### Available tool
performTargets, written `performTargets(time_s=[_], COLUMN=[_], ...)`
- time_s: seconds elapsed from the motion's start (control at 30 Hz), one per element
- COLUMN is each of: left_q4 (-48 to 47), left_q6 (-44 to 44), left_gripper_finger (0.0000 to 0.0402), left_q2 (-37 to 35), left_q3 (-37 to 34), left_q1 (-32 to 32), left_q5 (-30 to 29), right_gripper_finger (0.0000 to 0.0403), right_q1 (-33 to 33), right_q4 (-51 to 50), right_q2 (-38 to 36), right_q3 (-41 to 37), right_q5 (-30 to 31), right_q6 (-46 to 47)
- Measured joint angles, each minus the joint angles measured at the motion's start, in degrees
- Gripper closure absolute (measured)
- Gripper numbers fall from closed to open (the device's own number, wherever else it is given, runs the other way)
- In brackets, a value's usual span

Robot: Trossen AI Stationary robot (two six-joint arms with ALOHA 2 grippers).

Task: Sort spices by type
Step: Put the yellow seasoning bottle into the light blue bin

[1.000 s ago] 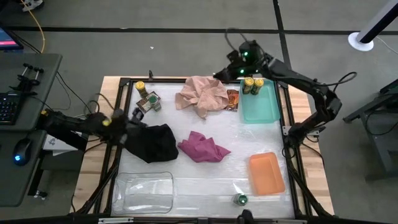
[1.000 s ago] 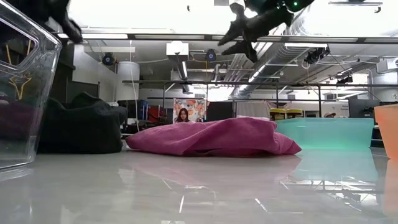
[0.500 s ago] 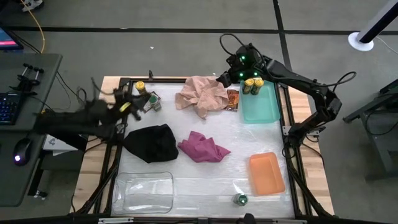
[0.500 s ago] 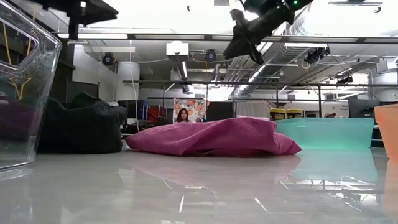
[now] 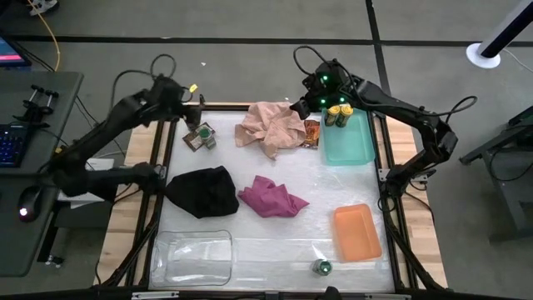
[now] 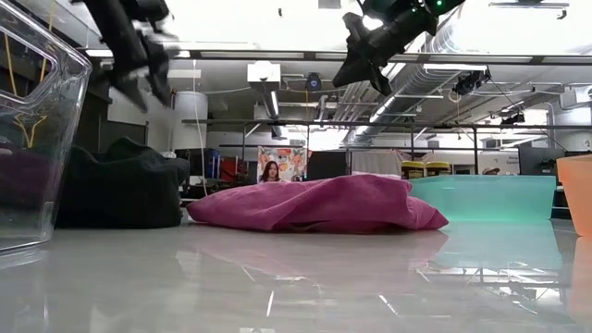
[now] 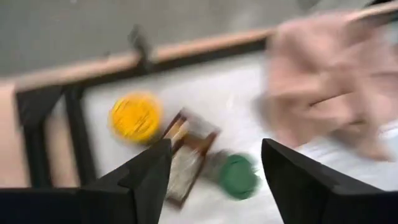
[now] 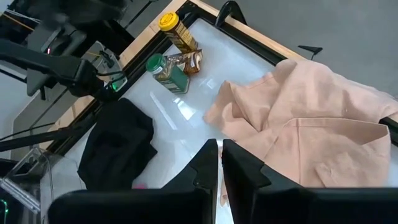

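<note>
Pink cloth (image 5: 271,127) crowds the foil packet (image 5: 311,132) beside the teal tray (image 5: 348,142).

floor (image 5: 250,25): grey, crossed by dark tape lines. desk (image 5: 33,167) beside the table's left edge, carrying a keyboard (image 5: 10,143) and mouse (image 5: 27,203). white round stand base (image 5: 487,52) at far right. ceiling (image 6: 277,23) bright, with exposed ducting (image 6: 407,79) and pipework (industrial fit-out). a poster (image 6: 282,165) stands on the far wall, shelving (image 6: 444,139) alongside.

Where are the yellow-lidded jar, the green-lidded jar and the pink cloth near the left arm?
Yellow-lidded jar (image 7: 135,116), left wrist view, on its lid.
Green-lidded jar (image 7: 239,176), left wrist view, on its lid.
Pink cloth (image 5: 271,127), high view, its middle.
</note>
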Motion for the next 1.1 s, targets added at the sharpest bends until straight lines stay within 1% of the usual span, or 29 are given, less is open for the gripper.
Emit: performTargets(time_s=[0.1, 0.23, 0.4, 0.63, 0.7, 0.77, 0.87, 0.97, 1.1], left_q4=[-2.80, -2.72, -1.65, 0.17, 2.03, 3.33, 3.40, 3.18, 5.23], left_q6=[-3.10, -5.21, -6.97, -10.54, -11.58, -12.01, -12.18, -13.06, -15.50], left_gripper_finger=[0.0157, 0.0156, 0.0156, 0.0156, 0.0156, 0.0156, 0.0156, 0.0156, 0.0156], left_q2=[5.33, 10.75, 14.42, 18.35, 19.03, 19.49, 20.54, 21.16, 21.32], left_q3=[-0.03, -0.03, -0.01, -0.01, -0.01, -0.01, 0.01, 0.10, 0.08], left_q1=[2.85, 4.81, 5.18, 4.63, 4.76, 5.18, 6.04, 7.26, 7.28], left_q5=[-1.23, -1.90, -8.36, -13.69, -13.47, -11.97, -10.51, -10.86, -11.92], right_gripper_finger=[0.0386, 0.0386, 0.0386, 0.0386, 0.0386, 0.0386, 0.0386, 0.0386, 0.0386], right_q1=[0.00, 0.00, 0.00, 0.00, 0.00, 0.00, 0.00, 0.00, 0.00], right_q4=[-0.15, -0.52, -0.72, -1.32, -1.33, -1.33, -1.33, -1.37, -1.74], right_q2=[0.00, 0.00, 0.00, 0.00, 0.00, 0.00, 0.00, 0.00, 0.00], right_q3=[0.00, 0.00, 0.00, 0.00, 0.00, 0.00, 0.00, 0.00, 0.00], right_q5=[0.00, 0.00, 0.01, 0.00, 0.01, 0.03, 0.03, 0.03, 0.03], right_q6=[-0.18, -1.51, -2.34, -3.01, -3.02, -3.02, -3.03, -3.97, -4.11])
